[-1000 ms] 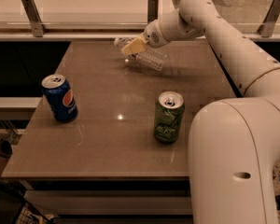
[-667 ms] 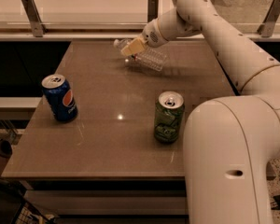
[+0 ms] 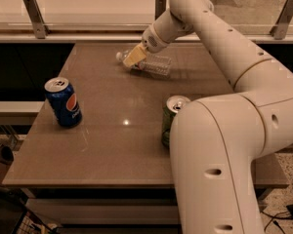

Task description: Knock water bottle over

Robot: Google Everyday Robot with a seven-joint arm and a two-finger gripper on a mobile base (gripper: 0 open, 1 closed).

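The water bottle (image 3: 154, 64) is clear ribbed plastic with a white cap. It lies on its side at the far middle of the brown table (image 3: 112, 145), cap pointing left. My gripper (image 3: 133, 57), with pale yellow fingers, is right over the bottle's neck end, gripping it. The arm reaches in from the right and hides part of the bottle.
A blue Pepsi can (image 3: 63, 102) stands upright at the table's left. A green soda can (image 3: 172, 117) stands near the middle right, partly hidden by my arm. A glass barrier with metal posts (image 3: 34, 16) runs behind the table.
The arm and gripper have shifted slightly; the bottle was tilted with its neck end raised before, and now lies on its side.
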